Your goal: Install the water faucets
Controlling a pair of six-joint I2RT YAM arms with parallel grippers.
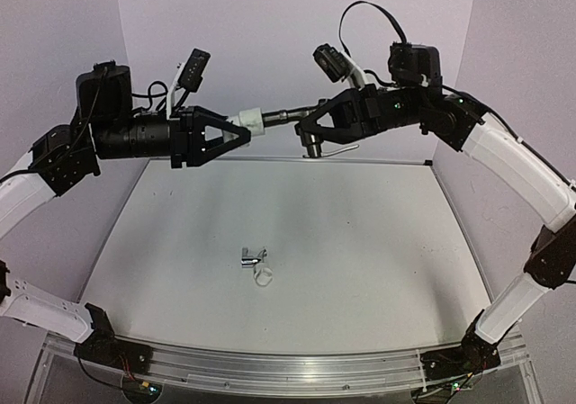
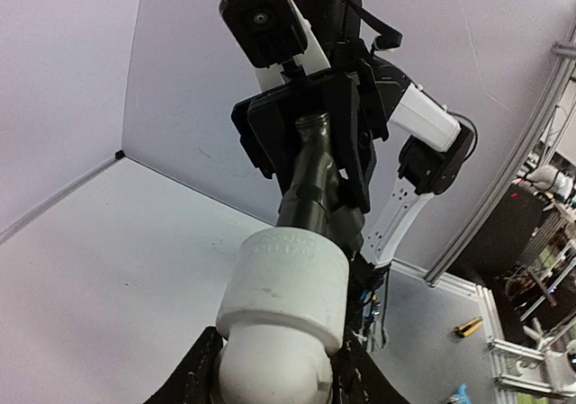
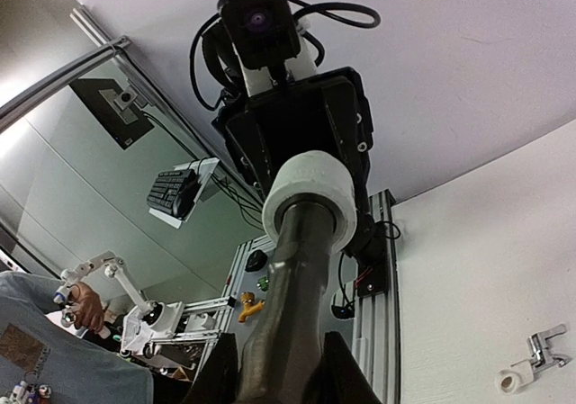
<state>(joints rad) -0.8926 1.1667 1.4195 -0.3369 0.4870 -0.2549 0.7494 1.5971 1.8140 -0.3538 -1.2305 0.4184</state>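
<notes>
High above the table my two grippers meet. My left gripper [image 1: 245, 125] is shut on the white elbow fitting [image 1: 249, 120], which fills the bottom of the left wrist view [image 2: 283, 305]. My right gripper [image 1: 306, 130] is shut on the shiny metal water faucet [image 1: 286, 114], seen close in the right wrist view [image 3: 292, 305]. The faucet's stem sits inside the fitting's socket [image 3: 310, 197]. In the left wrist view the metal faucet [image 2: 310, 184] rises out of the fitting toward the right gripper [image 2: 306, 121]. A chrome faucet [image 1: 252, 257] lies on the table, and shows small in the right wrist view [image 3: 543, 345].
A white elbow fitting is joined to the end of the chrome faucet, also in the right wrist view [image 3: 510, 380]. The white table [image 1: 378, 242] has an aluminium rail [image 1: 288, 368] along its near edge, and purple walls stand behind and to the sides.
</notes>
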